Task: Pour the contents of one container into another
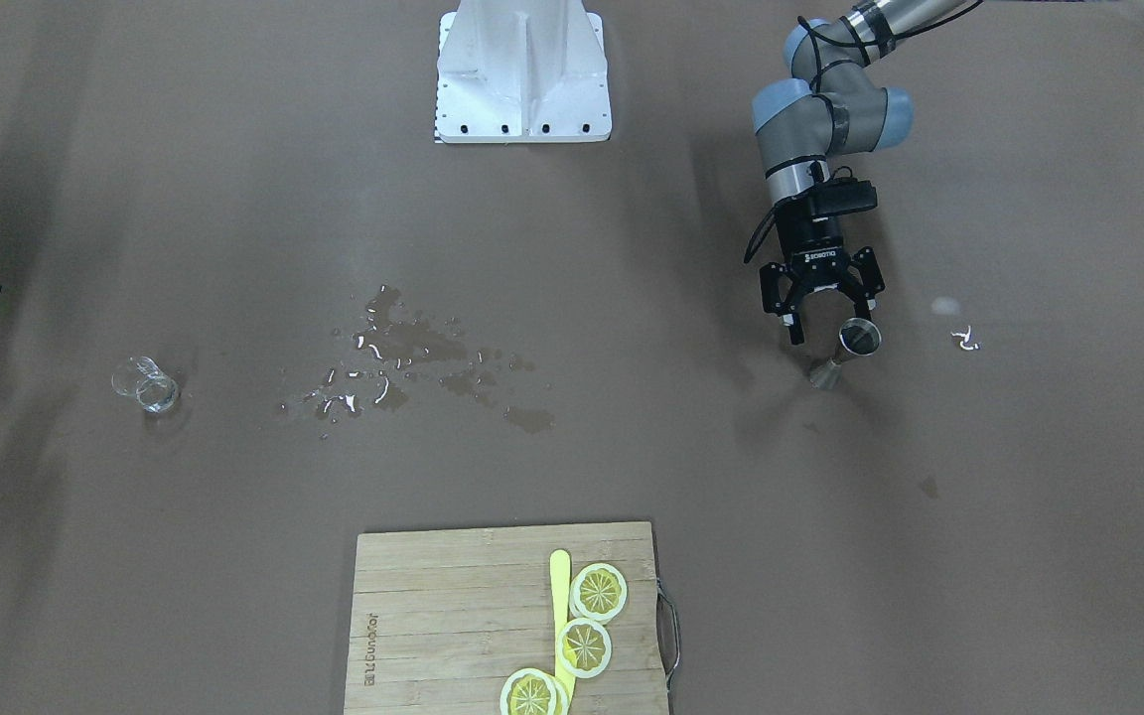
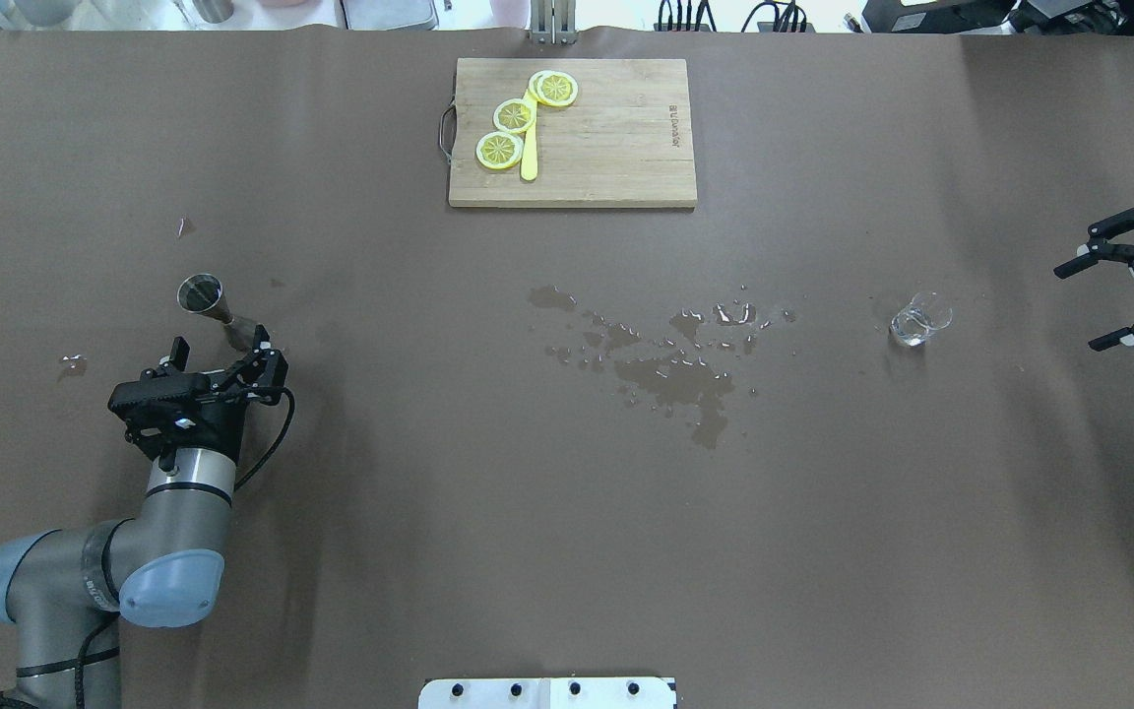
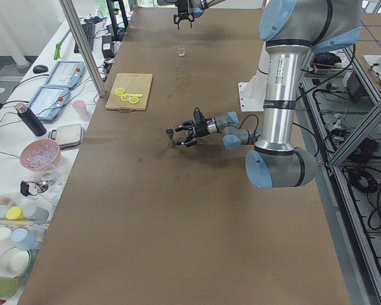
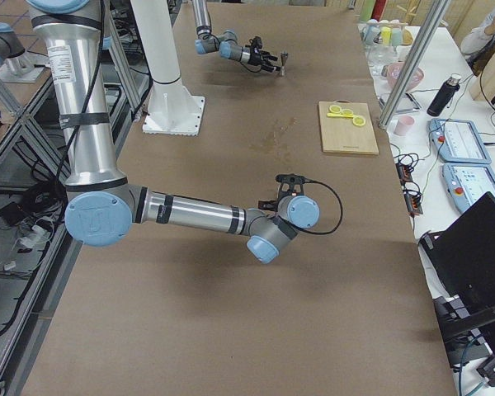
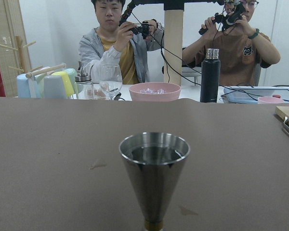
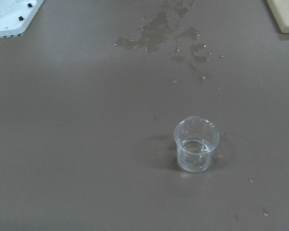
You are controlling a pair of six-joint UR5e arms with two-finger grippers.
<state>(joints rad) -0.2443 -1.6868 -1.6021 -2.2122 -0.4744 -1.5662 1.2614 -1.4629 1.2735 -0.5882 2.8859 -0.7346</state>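
Note:
A steel jigger [image 5: 154, 178] stands upright on the brown table with liquid near its rim; it also shows in the overhead view as the jigger [image 2: 203, 294] and in the front view as the jigger [image 1: 845, 353]. My left gripper [image 2: 222, 347] is open just behind it, fingers spread and not touching, also seen as the left gripper [image 1: 832, 326]. A small clear glass beaker [image 6: 196, 146] with a little liquid stands far off at the right, the beaker [image 2: 920, 318]. My right gripper [image 2: 1123, 281] hangs open beside it, nothing held.
A puddle of spilled liquid [image 2: 670, 364] spreads over the table's middle. A wooden cutting board [image 2: 616, 148] with lemon slices [image 2: 515, 115] and a yellow knife lies at the far edge. Two people [image 5: 130, 43] sit beyond the far edge, behind cups and a bottle.

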